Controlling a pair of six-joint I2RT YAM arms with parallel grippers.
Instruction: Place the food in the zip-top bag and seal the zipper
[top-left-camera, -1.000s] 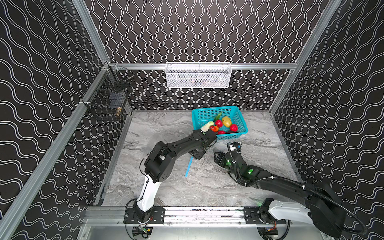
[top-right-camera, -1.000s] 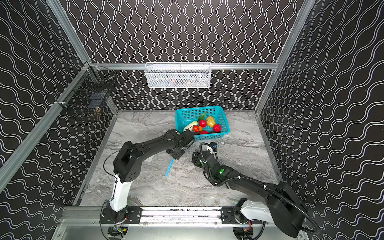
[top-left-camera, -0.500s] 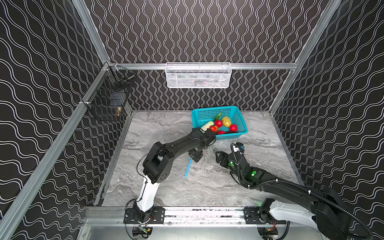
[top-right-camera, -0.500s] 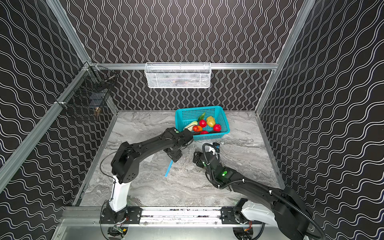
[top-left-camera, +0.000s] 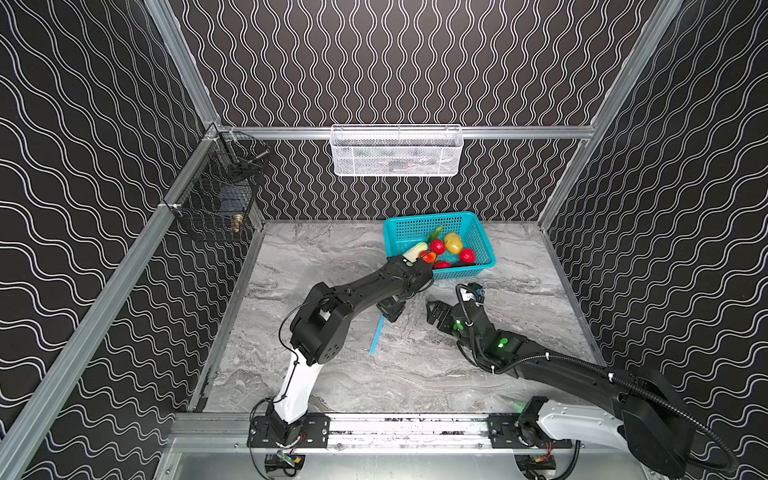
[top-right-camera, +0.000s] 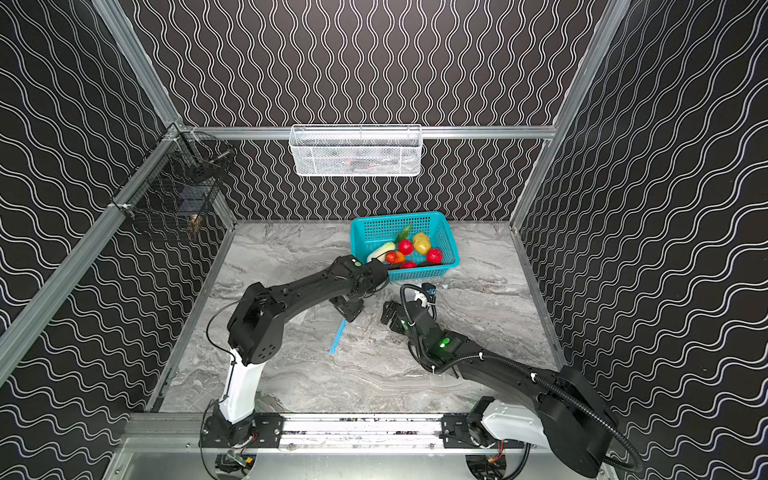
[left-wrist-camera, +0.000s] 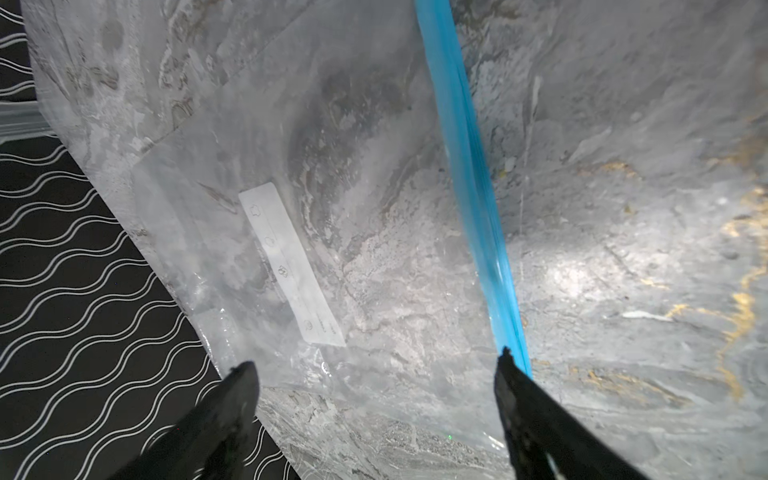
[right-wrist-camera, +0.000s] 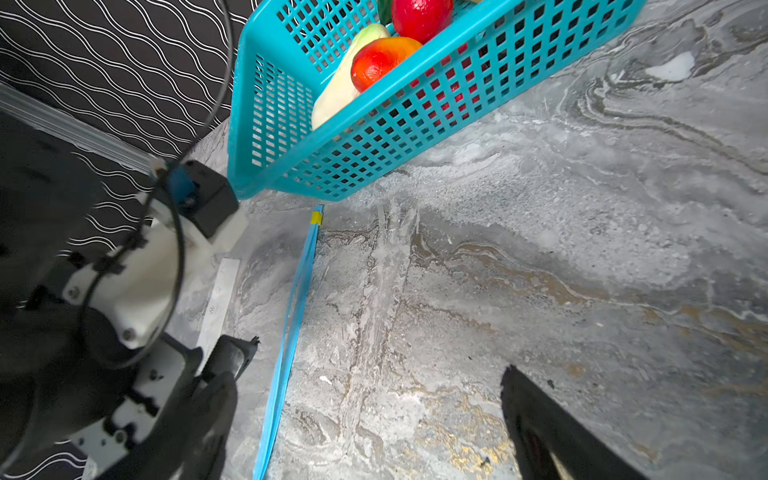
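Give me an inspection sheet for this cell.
Surface: grey marble table.
Job's things: clear bag flat on table; blue zipper, yellow slider at the end nearest the teal basket; food all in that basket.
Clutter: nothing seen.
Grippers: left pincer open above bag, beside zipper; right pincer open, holding nothing.
Cables: black cable looped at right wrist; thin cable along left arm.
Surroundings: white mesh bin on back rail; black wire cage on left wall.
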